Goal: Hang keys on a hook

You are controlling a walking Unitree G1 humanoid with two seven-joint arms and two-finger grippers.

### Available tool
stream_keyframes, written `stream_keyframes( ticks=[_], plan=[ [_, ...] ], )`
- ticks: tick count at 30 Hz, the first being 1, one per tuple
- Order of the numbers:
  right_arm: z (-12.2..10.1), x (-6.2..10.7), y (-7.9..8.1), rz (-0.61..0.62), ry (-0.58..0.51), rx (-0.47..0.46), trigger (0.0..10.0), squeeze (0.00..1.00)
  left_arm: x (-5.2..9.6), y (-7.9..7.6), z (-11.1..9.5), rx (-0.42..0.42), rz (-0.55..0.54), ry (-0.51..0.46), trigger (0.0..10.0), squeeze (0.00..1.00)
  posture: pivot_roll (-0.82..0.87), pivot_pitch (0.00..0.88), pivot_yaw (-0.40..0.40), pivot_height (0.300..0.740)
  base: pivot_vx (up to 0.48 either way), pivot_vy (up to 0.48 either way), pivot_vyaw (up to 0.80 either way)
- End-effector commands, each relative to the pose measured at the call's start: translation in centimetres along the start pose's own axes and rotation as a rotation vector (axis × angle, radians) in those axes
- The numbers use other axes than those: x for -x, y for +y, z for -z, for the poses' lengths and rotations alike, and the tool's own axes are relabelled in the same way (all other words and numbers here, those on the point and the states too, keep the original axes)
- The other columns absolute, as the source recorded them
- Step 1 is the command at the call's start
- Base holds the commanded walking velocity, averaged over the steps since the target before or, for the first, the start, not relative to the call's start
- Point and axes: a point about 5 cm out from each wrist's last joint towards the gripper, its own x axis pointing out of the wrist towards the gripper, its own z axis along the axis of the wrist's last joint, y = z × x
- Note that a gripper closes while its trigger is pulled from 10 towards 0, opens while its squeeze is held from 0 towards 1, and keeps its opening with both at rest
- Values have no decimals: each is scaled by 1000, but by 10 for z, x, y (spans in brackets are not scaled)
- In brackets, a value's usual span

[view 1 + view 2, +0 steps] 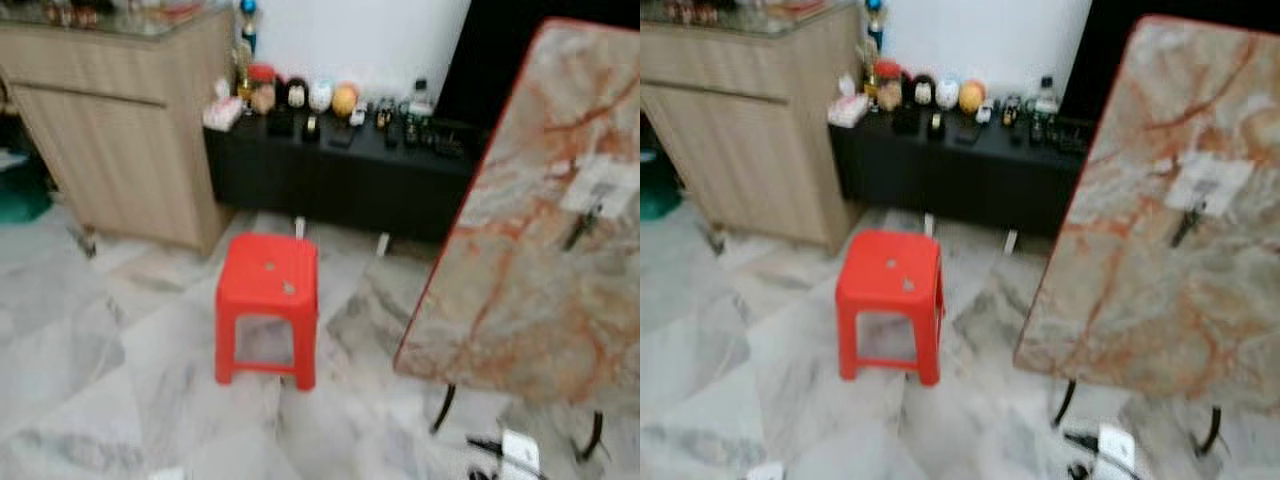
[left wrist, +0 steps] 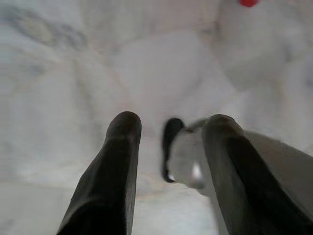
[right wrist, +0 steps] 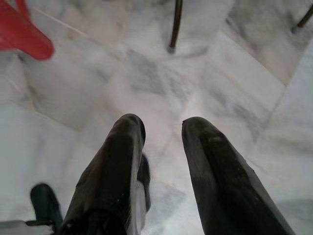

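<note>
Robot standing on a pale marble floor (image 1: 90,380), head camera blurred. Nearest, both arms hang low over the floor: the left gripper (image 2: 171,128) has its two black fingers spread apart with nothing between them, and the right gripper (image 3: 162,129) is likewise parted and empty, a sign that neither arm is at work yet. A white plug and cable (image 1: 515,452) lie on the floor just in front of the marble-topped table (image 1: 520,300), beside its dark metal legs. The table stands to the robot's right, its red-edged top tilted steeply in the picture. On that top, toward its far right side, a dark object (image 1: 581,229) rests against a pale sheet or card (image 1: 600,185); this is probably the hook, though blur prevents certainty. Left of the table stands a red plastic stool (image 1: 267,305), apart from it. Beyond the stool, behind the table's far left corner, a low black bench (image 1: 330,175) carries small ornaments and bottles, placed there for display. Left of that stands a wooden cabinet (image 1: 120,140).
</note>
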Motion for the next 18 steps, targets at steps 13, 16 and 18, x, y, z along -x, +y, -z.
stream_keyframes(
  ticks=[13,16,18],
  plan=[
    [6,1,-4,8,6,-14,10000,0,-1,-9,1,15,20,10,10000,0,91,0,-96,718,0,311,0],
    [6,1,-3,6,5,-18,10000,0,-1,-9,1,16,20,11,10000,0,92,0,-95,718,0,311,0],
    [6,1,-3,5,4,-18,10000,0,-1,-9,1,16,19,11,10000,0,91,0,-94,718,0,309,0]
  ],
)
